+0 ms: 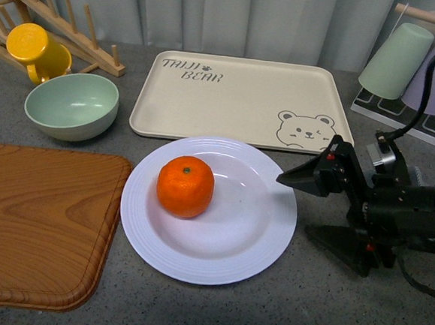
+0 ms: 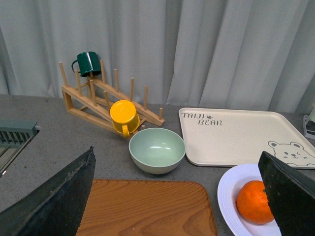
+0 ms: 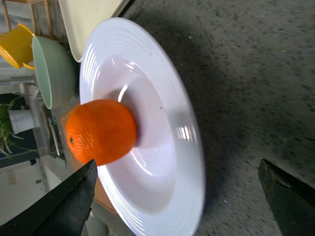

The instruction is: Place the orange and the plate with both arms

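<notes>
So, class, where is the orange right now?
In the front view the orange sits in the white plate, left of its centre; the wooden board lies to the left and the bear tray behind.

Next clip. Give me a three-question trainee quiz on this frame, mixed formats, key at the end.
1. True or false: the orange lies beside the plate, not on it.
2. Which gripper shows in the front view, near the plate's rim? A left, B right, C both.
3. What lies directly behind the plate?
Key: 1 false, it rests on the plate. 2 B, the right gripper, open. 3 the beige bear tray.
</notes>
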`<state>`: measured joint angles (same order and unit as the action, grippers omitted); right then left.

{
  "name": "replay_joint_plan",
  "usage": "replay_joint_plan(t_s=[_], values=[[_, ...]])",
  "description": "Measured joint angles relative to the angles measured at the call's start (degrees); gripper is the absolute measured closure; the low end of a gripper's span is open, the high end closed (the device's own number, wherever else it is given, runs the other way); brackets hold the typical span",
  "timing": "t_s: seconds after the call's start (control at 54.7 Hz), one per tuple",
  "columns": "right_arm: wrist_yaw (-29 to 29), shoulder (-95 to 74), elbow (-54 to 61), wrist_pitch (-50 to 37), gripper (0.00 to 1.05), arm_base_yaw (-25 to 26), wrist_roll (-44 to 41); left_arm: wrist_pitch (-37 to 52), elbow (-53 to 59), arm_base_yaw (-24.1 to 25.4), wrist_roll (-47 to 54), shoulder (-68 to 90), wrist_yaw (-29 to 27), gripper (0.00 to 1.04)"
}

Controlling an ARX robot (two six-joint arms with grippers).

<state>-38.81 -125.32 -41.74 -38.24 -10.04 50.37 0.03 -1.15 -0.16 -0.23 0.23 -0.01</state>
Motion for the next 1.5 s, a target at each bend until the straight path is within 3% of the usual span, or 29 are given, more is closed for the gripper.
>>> replay_joint_plan(t_s=[0.494,0.604,0.787,1.006,1.5], values=[[-0.7,-6.3,-9.2,4.0,0.09,-2.3,3.4,0.0,0.0,0.0,0.0,0.0,0.0,0.06],[-0.4,-7.0,-10.1,4.9,0.24,-2.8,3.2,0.0,0.0,0.0,0.0,0.0,0.0,0.06],[-0.2,-8.2,-10.9,6.4,0.69,-4.1,2.8,0.0,0.0,0.0,0.0,0.0,0.0,0.06],[-1.2,-8.1,-11.1,6.4,0.99,-4.1,2.2,0.0,0.0,0.0,0.0,0.0,0.0,0.06],[0.4,-6.2,-4.3,-4.1,1.01,-3.5,1.0,0.0,0.0,0.0,0.0,0.0,0.0,0.06]])
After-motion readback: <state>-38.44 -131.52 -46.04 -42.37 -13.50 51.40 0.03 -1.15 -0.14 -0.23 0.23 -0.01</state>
